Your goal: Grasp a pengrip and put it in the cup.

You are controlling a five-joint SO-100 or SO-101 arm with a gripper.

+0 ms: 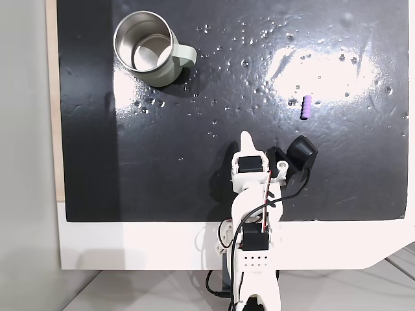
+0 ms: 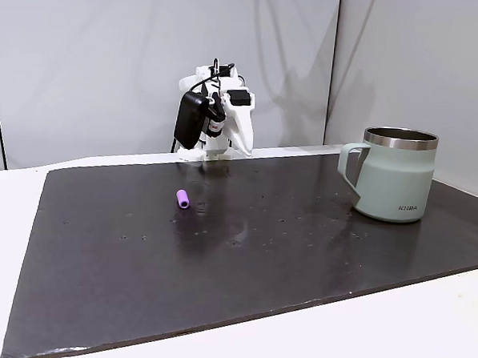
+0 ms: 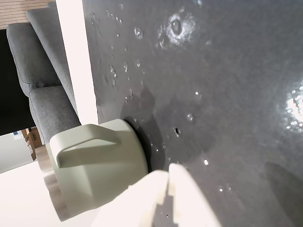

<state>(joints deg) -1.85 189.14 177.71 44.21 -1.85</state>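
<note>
well clear of the folded arm's gripper (image 1: 245, 138), whose jaws look closed on nothing, the purple pengrip (image 1: 307, 107) lies loose on the wet black mat (image 1: 194, 181), far from the cup (image 1: 148, 48); seemingly light, soft and possibly slippery, it probably wants pinching across its ribbed middle.

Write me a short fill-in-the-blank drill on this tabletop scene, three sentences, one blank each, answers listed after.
1. The pengrip lying on the black mat is ____ in colour.
2. The cup stands upright and its inside is ____, with nothing in it.
3. In the overhead fixed view, the cup's handle points toward the ____ of the picture.

Missing words: purple; empty; right
</note>
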